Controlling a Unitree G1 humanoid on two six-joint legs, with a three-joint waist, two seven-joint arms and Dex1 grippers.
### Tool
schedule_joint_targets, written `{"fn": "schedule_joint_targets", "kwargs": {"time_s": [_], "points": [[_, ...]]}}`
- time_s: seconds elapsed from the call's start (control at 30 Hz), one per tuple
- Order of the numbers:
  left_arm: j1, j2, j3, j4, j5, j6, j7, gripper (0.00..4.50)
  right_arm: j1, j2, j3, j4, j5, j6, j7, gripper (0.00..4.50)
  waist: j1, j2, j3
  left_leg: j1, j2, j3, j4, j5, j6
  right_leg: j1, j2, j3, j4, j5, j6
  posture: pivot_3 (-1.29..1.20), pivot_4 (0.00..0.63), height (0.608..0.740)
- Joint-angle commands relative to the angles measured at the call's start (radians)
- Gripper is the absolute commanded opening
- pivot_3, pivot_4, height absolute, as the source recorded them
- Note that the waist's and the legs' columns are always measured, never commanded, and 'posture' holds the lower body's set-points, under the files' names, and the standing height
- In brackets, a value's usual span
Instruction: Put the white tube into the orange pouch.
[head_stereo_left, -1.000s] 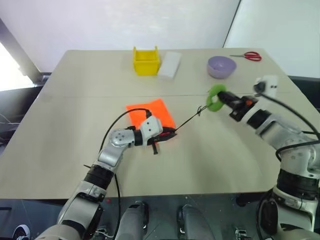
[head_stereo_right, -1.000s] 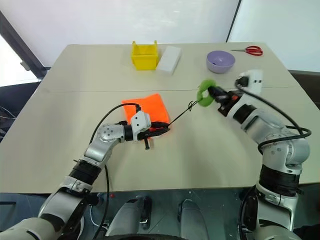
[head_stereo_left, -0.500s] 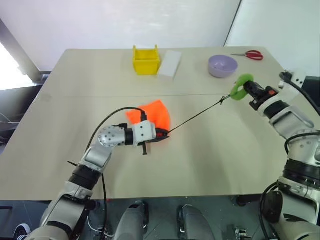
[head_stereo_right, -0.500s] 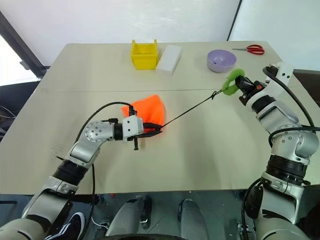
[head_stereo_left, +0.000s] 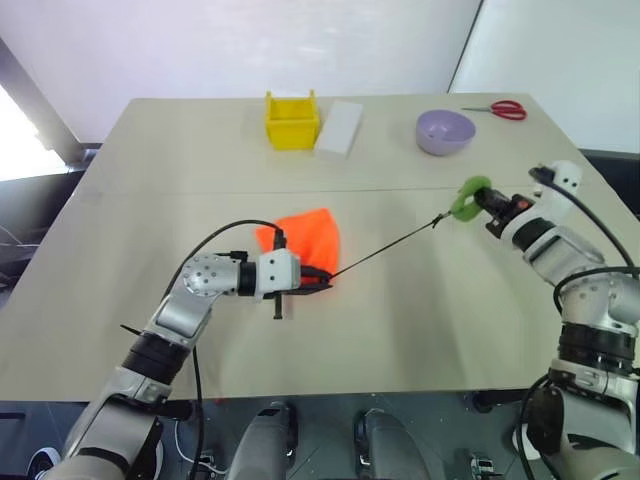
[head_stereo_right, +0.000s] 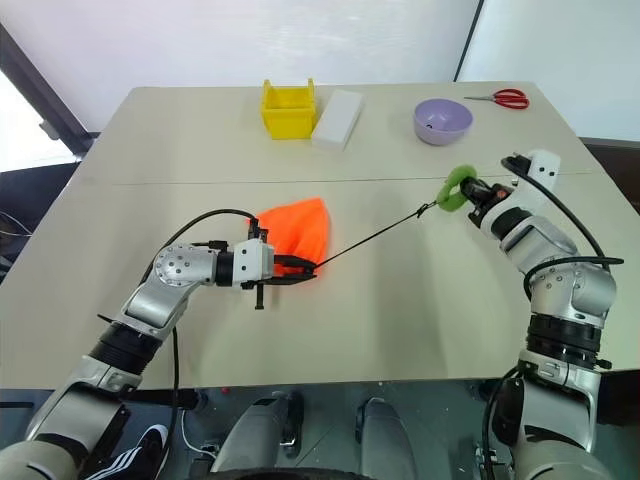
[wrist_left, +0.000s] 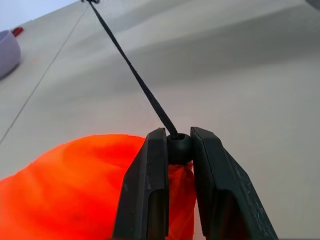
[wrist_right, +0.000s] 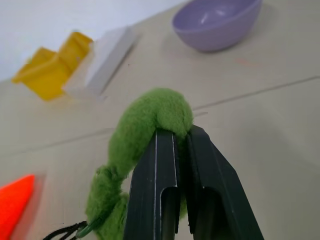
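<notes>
While the pouch (head_stereo_left: 303, 236) lies bunched on the counter (head_stereo_left: 120, 260) near its middle, its mouth is pinched by the left end effector (head_stereo_left: 318, 284), as seen from the left eye. A black cord (head_stereo_left: 385, 249) is drawn taut from that mouth up to a green ring (head_stereo_left: 465, 198), which is gripped by the right end effector (head_stereo_left: 484, 201) above the counter's right part. At the far edge a yellow bin (head_stereo_left: 292, 121) is set just beside a white block (head_stereo_left: 340, 128); a purple bowl (head_stereo_left: 444, 132) and red scissors (head_stereo_left: 497, 110) are placed farther right. The white tube cannot be made out.

From the right eye the same layout is given: pouch and ring are well apart, joined by the straight cord.

In the left wrist view the two black fingers (wrist_left: 149, 185) are seen clamped on a black bead (wrist_left: 179, 147) at the gathered neck of the pouch, with orange fabric squeezed between them below the bead. The cord is seen running away from the bead across the counter.

In the right wrist view the fingers (wrist_right: 159, 185) are closed together on the fuzzy ring, whose loop is curled over and beside them. The cord's knot (wrist_right: 70, 231) is tied at the ring's lower end. Bowl, block and bin are seen beyond.
</notes>
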Motion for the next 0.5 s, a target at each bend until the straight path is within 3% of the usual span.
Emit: {"fn": "schedule_joint_targets", "kwargs": {"time_s": [0.03, 0.17, 0.2, 0.23, 0.27, 0.47, 0.5], "points": [[0.033, 0.036, 0.015, 0.009, -0.001, 0.000, -0.030, 0.17, 0.019, -0.078, -0.022, -0.089, -0.068, -0.073, 0.023, 0.00, 0.000, 0.000, 0.000, 0.000, 0.000, 0.000, 0.000, 0.000, 0.000, 0.000, 0.000, 0.000, 0.000, 0.000, 0.000, 0.00, 0.150, 0.740], [0.036, 0.008, 0.021, -0.016, -0.065, 0.068, -0.044, 0.17, 0.094, -0.072, 0.075, -0.196, -0.004, 0.028, 0.131, 0.00, 0.000, 0.000, 0.000, 0.001, 0.000, 0.000, 0.000, 0.000, 0.000, 0.000, 0.000, 0.000, 0.000, 0.000, 0.000, 0.00, 0.150, 0.740], [0.036, 0.004, 0.030, -0.026, -0.105, 0.116, -0.062, 0.17, 0.105, -0.064, 0.075, -0.211, 0.014, 0.045, 0.139, 0.72, 0.000, 0.000, 0.000, 0.001, 0.000, 0.000, 0.000, 0.000, 0.000, 0.001, 0.000, 0.000, 0.000, 0.000, 0.000, 0.00, 0.150, 0.740], [0.037, -0.001, 0.040, -0.034, -0.125, 0.136, -0.063, 0.17, 0.121, -0.067, 0.088, -0.228, 0.012, 0.058, 0.147, 1.03, -0.001, 0.000, 0.000, 0.001, 0.000, 0.000, 0.000, 0.000, 0.000, 0.001, 0.001, 0.000, 0.000, 0.000, 0.000, 0.00, 0.150, 0.740], [0.037, -0.002, 0.048, -0.039, -0.130, 0.136, -0.060, 1.21, 0.137, -0.069, 0.102, -0.243, 0.008, 0.064, 0.158, 1.53, -0.001, 0.000, 0.000, 0.001, 0.000, 0.000, 0.000, 0.000, 0.000, 0.001, 0.000, 0.000, 0.000, 0.000, 0.000, 0.00, 0.150, 0.740], [0.066, -0.003, 0.116, -0.118, -0.237, 0.230, -0.066, 3.99, 0.156, -0.090, 0.126, -0.279, -0.017, 0.086, 0.174, 4.46, 0.000, 0.000, 0.000, 0.001, 0.000, 0.000, 0.002, 0.000, 0.000, 0.001, 0.000, 0.000, 0.000, 0.000, 0.000, 0.00, 0.150, 0.740], [0.077, 0.002, 0.133, -0.141, -0.252, 0.246, -0.059, 4.45, 0.160, -0.096, 0.129, -0.280, -0.020, 0.087, 0.185, 4.50, 0.000, 0.000, 0.000, 0.001, 0.000, 0.000, 0.002, 0.000, 0.000, 0.001, 0.000, 0.001, 0.000, 0.000, 0.000, 0.00, 0.150, 0.740]]}}
